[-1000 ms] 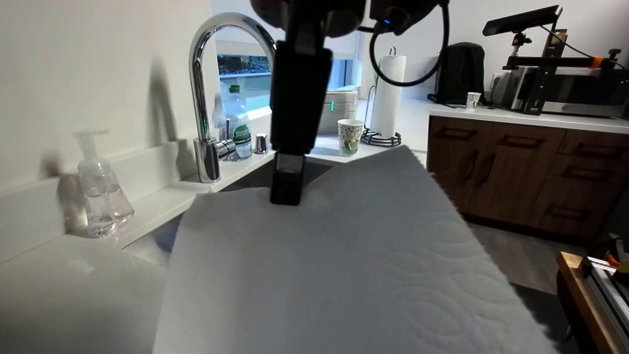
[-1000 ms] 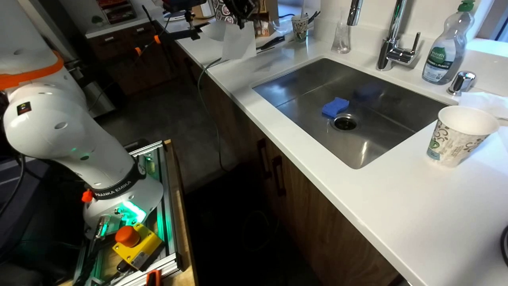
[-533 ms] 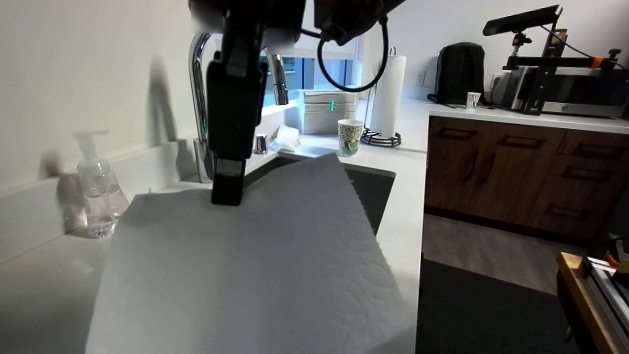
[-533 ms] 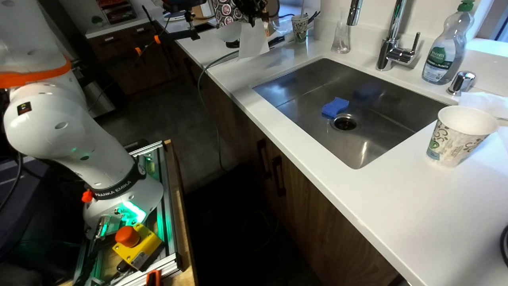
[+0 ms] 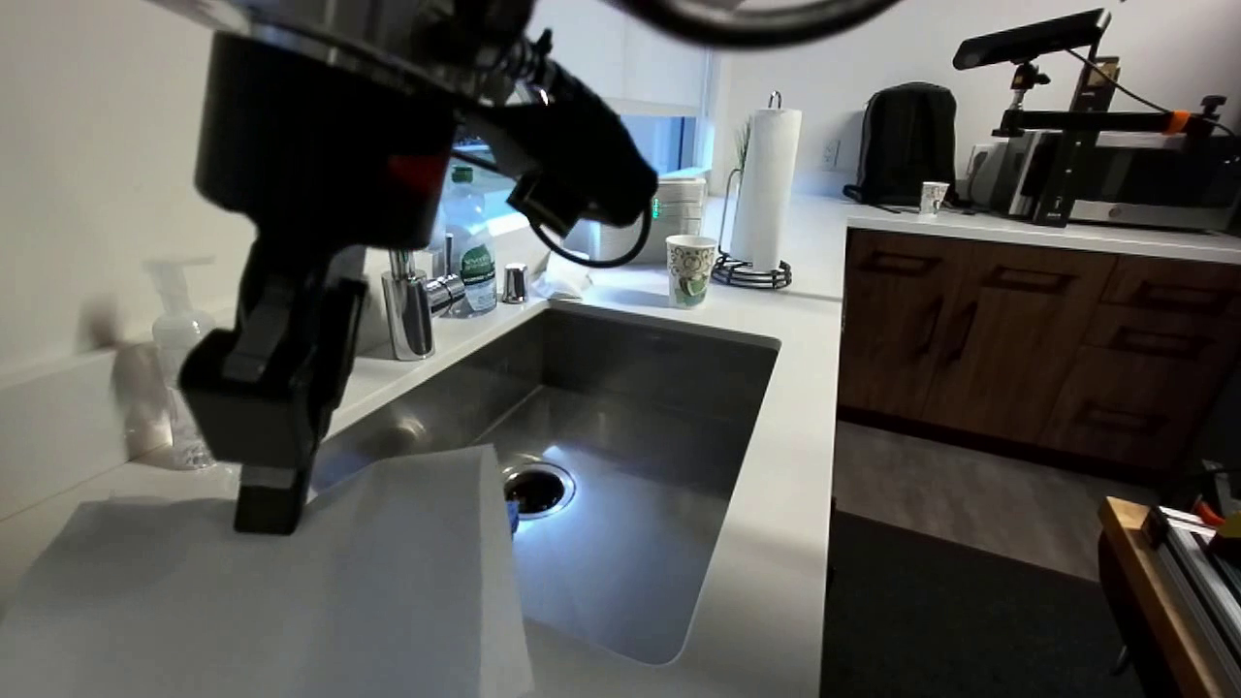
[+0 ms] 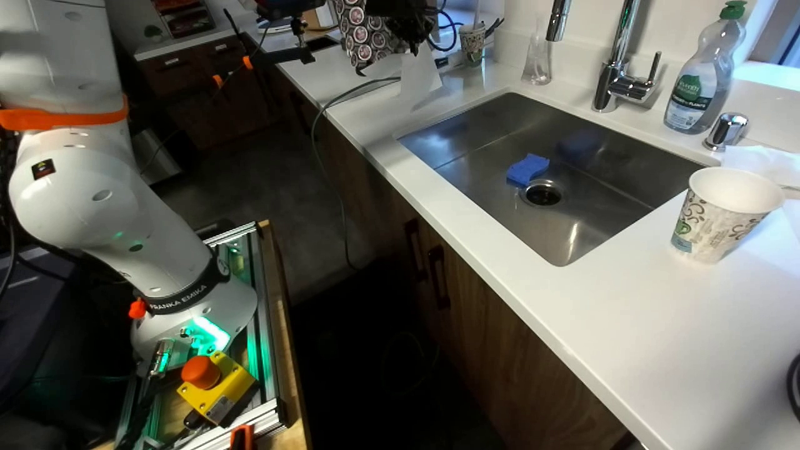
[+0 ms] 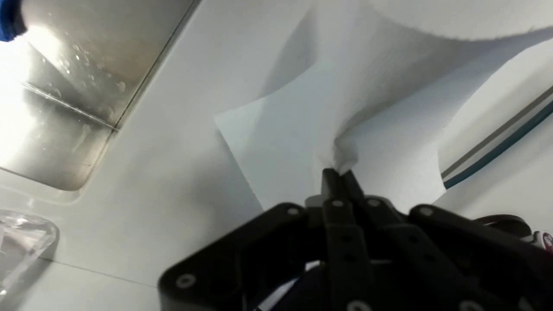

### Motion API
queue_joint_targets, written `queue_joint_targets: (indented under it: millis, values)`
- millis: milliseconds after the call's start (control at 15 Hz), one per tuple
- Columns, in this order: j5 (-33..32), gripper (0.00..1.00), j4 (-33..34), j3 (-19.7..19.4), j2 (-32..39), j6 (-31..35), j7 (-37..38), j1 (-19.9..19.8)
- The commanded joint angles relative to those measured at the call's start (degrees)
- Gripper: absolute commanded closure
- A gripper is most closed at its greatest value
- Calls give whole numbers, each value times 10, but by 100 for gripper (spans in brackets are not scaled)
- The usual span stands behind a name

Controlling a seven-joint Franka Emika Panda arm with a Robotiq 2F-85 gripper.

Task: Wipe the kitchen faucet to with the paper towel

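A: Pincer (image 7: 339, 173) state?
B: Closed. Jaws pinch a creased fold of the paper towel (image 7: 281, 142).
A: How does it hang?
B: Fans out to both sides of the jaws and drapes below them, over the tabletop (image 7: 129, 233). Can't tell if its lower edge touches down.
A: Faucet (image 5: 409, 310)?
B: Well apart from the pincer. In an exterior view its base and lever show beyond the pincer; black wrist hardware (image 5: 330, 136) hides the arch.
A: Anything nearer?
B: Pump bottle (image 5: 182, 332): behind the pincer in an exterior view, partly covered by it. Sink (image 7: 86, 112): up and left of the jaws in the wrist view. Blue sponge (image 6: 528, 170) in there, at the edge of the drain (image 6: 542, 194), farther out from the pincer.
A: Far side?
B: Dish soap bottle (image 5: 477, 262) beside the faucet. Paper cup (image 5: 690, 276) across the sink from the pincer, paper roll (image 5: 766, 184) upright just past the cup.
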Motion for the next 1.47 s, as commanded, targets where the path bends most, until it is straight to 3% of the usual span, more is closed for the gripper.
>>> queue_joint_targets:
  millis: [0, 133, 200, 267, 667, 933, 1400]
  values:
    - [-23, 100, 63, 8, 68, 26, 15, 18]
    - [-24, 100, 81, 10, 91, 27, 11, 24]
    - [-24, 74, 90, 12, 99, 22, 10, 25]
    - [-22, 73, 99, 15, 104, 16, 3, 24]
    - [9, 28, 150, 48, 94, -9, -39, -3]
    - [14, 1, 189, 50, 58, -107, -50, -22]
    - [-15, 0, 214, 5, -63, -397, 5, -84]
